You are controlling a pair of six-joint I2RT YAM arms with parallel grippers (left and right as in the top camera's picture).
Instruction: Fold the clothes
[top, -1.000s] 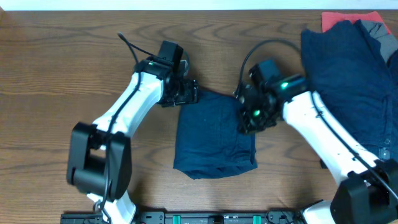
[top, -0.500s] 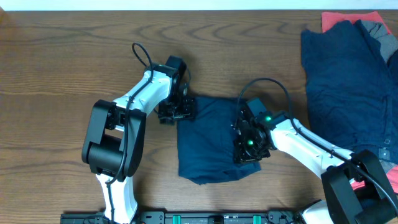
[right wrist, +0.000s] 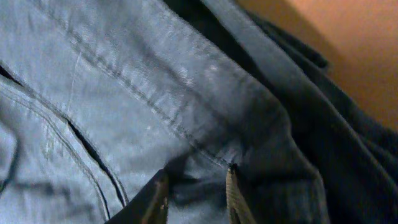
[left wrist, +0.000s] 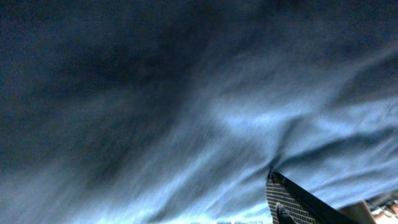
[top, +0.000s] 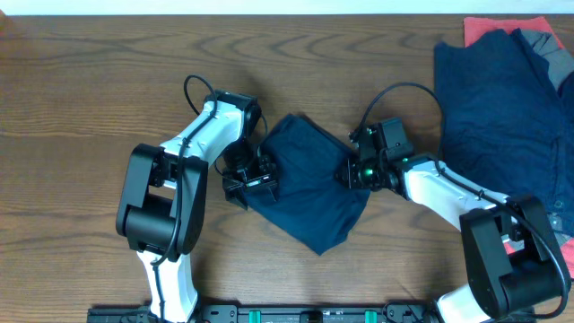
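A folded dark navy garment (top: 309, 193) lies skewed on the table's middle, one corner pointing to the front. My left gripper (top: 258, 175) is at its left edge and part open. In the left wrist view the navy cloth (left wrist: 186, 93) fills the frame and only one finger (left wrist: 292, 200) shows. My right gripper (top: 352, 172) is opening at the garment's right edge. In the right wrist view its fingers (right wrist: 196, 186) are apart at a seamed fold of the navy cloth (right wrist: 155, 93).
A pile of clothes lies at the back right: a large navy piece (top: 502, 99) over a coral-red piece (top: 502, 27) and a grey piece (top: 545, 40). The brown wooden table (top: 90, 81) stretches to the left. Both arms' cables loop near the garment.
The navy garment has turned from square to skewed and shifted. My left gripper moved toward the front along its left edge. My right gripper moved back toward the upper right edge.
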